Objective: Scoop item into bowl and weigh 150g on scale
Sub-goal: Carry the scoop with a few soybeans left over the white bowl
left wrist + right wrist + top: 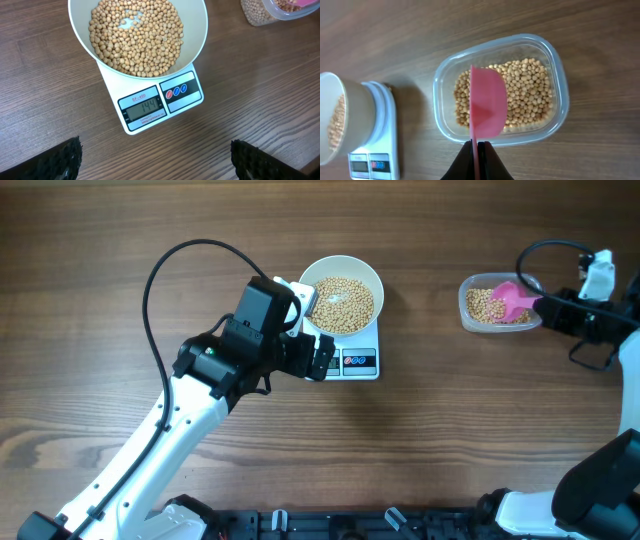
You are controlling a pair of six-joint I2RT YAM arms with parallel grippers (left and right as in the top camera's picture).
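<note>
Overhead, your left gripper (312, 328) stands wide open and empty, the bowl (372, 280) of beans (345, 302) on the scale (360, 363) just ahead of its fingers; your right gripper (548, 305) clamps a pink scoop (515, 298) over the tub (470, 310). Left wrist: the scale's display (145, 106), just beyond the fingertips (62, 160), reads 144. Right wrist: the scoop juts ahead of the shut jaws, above the tub's beans.

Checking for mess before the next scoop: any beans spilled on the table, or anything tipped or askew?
Nothing stands out. Beans lie only in the bowl and tub, none on the table; bowl sits upright on the scale, right gripper holds the pink scoop over the tub.
</note>
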